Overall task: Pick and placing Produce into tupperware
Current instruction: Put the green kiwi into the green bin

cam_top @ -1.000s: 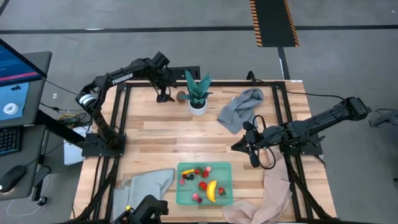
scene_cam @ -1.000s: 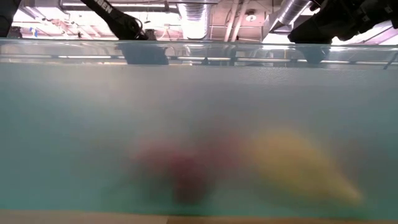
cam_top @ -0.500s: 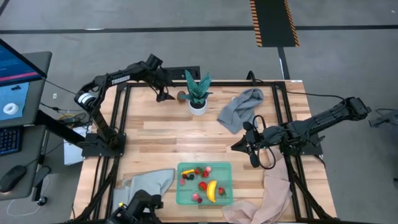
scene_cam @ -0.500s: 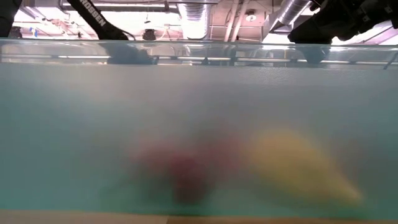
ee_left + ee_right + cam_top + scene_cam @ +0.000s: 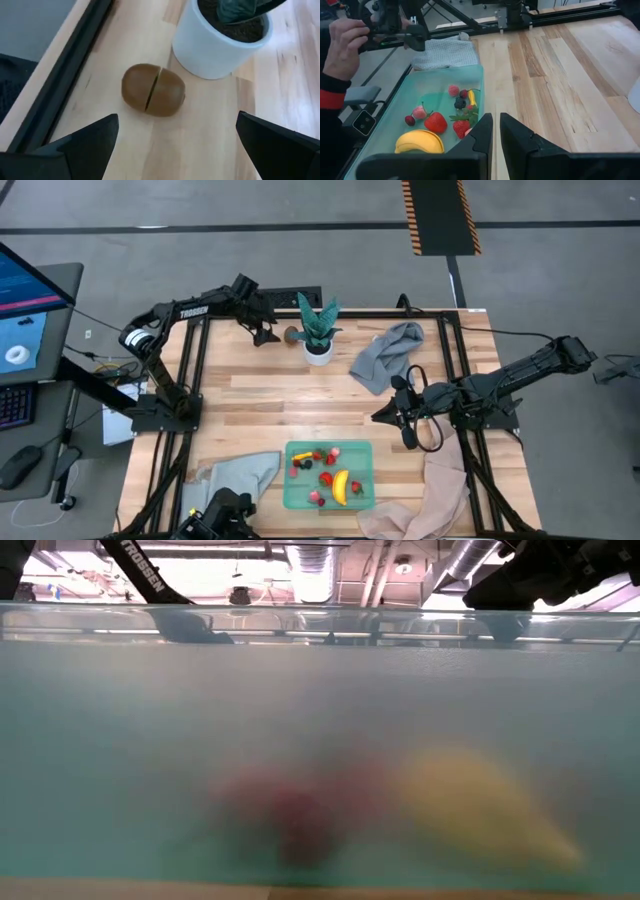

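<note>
Our left gripper point(image 5: 262, 333) hung with its fingers spread wide at the far edge of the table point(image 5: 260, 395), just short of a brown oval piece point(image 5: 153, 90) that lay beside the white pot point(image 5: 220, 47) of the potted plant point(image 5: 318, 327). Our right gripper point(image 5: 385, 416), fingers pressed together and holding nothing, waited over the right half of the table.

We judged the brown piece to be light, hard and smooth, likely a plastic toy. A seam ran across its middle, so it might split into two halves if squeezed carelessly. Its rounded flanks could slip or roll away, and we thought it best to close across the narrow width, one finger on each long side, centred near the seam so both halves were pinned together. The pot stood just beside it, leaving little room on that side.

The rest of the produce was already in the mint-green tupperware point(image 5: 298, 492) at the near edge: a banana point(image 5: 419, 142), strawberries point(image 5: 435, 122), dark berries point(image 5: 460, 103) and small pink pieces point(image 5: 453, 90).

The table was pale wood planking inside a black frame point(image 5: 195, 360). A grey cloth point(image 5: 388, 355) lay toward the far right corner, another point(image 5: 240, 476) left of the tupperware, a beige one point(image 5: 435, 495) to its right. A person's hand point(image 5: 344, 45) showed beyond the near edge.
</note>
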